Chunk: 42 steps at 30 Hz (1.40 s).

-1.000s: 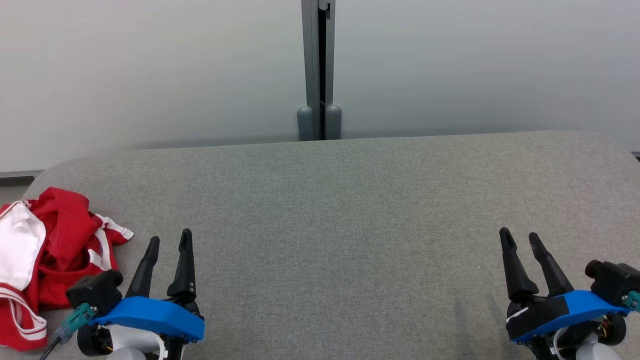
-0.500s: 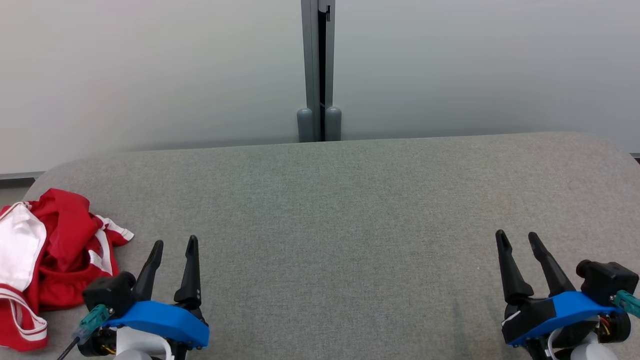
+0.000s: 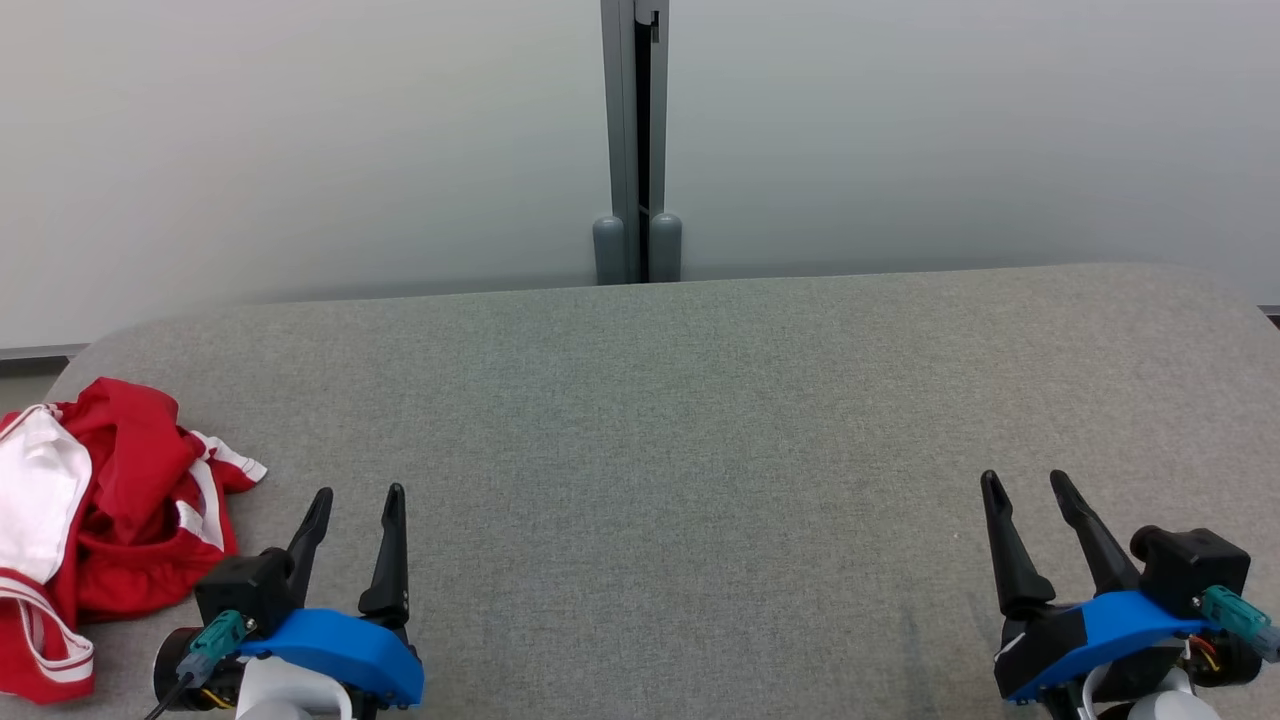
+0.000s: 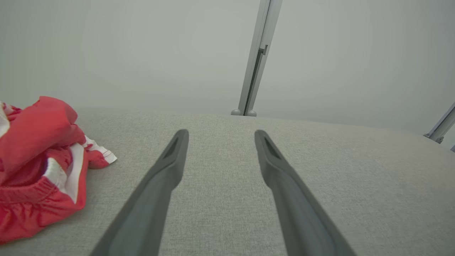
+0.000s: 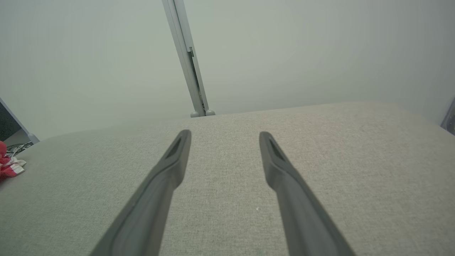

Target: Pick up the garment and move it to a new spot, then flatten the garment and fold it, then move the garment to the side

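The garment [image 3: 110, 500] is a crumpled red heap with white stripes and a white lining, lying at the left end of the grey table. In the left wrist view the garment [image 4: 39, 167] sits left of my fingers; the right wrist view catches a scrap of the garment [image 5: 7, 165] at its left edge. My left gripper [image 3: 358, 495] stands open just right of the heap, apart from it, with nothing between its fingers. My right gripper [image 3: 1025, 482] stands open and empty near the table's front right.
The grey fabric-covered table [image 3: 660, 400] has rounded far corners and ends against a pale partition wall. A grey post [image 3: 637, 140] with two rounded feet stands behind the table's far edge at the middle.
Both grippers have turned slightly but stayed in about the same places over the table. The garment has not moved.
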Motion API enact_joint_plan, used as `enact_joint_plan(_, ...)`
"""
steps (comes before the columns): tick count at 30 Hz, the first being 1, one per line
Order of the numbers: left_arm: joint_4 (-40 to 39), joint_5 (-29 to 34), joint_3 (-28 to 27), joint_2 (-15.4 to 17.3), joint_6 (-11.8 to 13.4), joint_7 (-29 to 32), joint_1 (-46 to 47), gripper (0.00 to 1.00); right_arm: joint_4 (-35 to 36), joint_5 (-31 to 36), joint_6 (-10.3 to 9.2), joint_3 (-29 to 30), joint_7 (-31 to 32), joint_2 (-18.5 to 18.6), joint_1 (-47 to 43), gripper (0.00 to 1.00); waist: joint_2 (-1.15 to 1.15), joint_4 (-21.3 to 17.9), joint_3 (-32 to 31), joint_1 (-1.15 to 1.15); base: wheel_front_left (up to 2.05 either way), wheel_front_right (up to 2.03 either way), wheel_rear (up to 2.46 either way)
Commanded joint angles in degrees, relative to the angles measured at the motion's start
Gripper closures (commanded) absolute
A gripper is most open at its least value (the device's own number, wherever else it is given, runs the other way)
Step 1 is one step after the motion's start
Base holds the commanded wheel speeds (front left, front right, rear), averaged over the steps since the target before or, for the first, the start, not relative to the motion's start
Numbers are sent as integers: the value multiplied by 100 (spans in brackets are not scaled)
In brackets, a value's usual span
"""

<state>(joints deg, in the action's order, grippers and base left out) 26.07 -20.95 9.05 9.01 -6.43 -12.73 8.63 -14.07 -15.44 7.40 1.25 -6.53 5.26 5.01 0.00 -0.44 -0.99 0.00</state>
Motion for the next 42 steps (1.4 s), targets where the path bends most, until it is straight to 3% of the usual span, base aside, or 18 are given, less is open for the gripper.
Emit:
enact_joint_plan(1,14,97,24,49,25,-53,111,0,5,107,13,10,-28,-7,-29,0,0,4,-1,0,0,0,0)
enact_joint_plan(21,274,730,69,62,92,-262,175,0,-59,916,14,78,-212,-76,-38,0,0,42,4,0,0,0,0)
enact_joint_plan(30,323,650,12,56,94,-254,157,0,-86,813,14,133,-241,-113,-43,0,0,82,22,0,0,0,0)
enact_joint_plan(42,338,684,-13,-1,182,-254,263,0,14,796,10,163,-267,-109,-75,0,0,601,83,0,0,0,0)
